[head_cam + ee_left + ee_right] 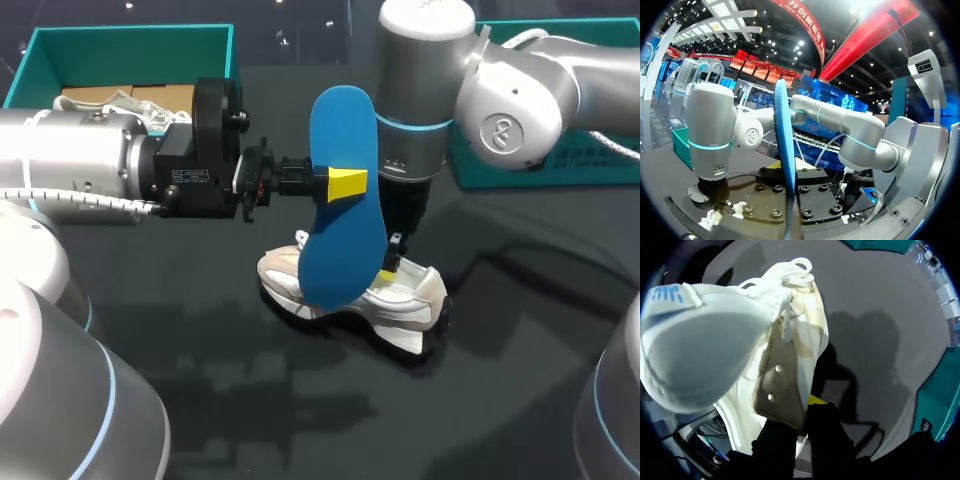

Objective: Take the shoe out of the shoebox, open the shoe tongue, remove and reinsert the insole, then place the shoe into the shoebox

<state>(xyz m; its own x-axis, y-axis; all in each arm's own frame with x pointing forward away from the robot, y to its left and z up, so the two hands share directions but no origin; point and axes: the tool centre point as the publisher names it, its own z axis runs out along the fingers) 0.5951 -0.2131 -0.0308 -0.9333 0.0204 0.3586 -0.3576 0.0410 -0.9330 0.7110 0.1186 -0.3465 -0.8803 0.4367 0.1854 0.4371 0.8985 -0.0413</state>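
The left gripper [340,185] is clamped on the blue insole [345,120], held upright at frame centre. Below it the white shoe [415,305] sits on the tabletop [300,410], with the right gripper [391,270] pinching its tan eyelet flap [780,375]. The tongue [695,340] carries a blue-printed tab [670,294]. The teal shoebox [130,35] stands at upper left, and bare tabletop spans the lower frame.

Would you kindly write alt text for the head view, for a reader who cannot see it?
The left arm's pincer holds a flat blue foam insole upright above a white and beige lace-up sneaker on the black table. The right arm's pincer grips the sneaker's rim from above. An open teal cardboard shoebox stands at back left.
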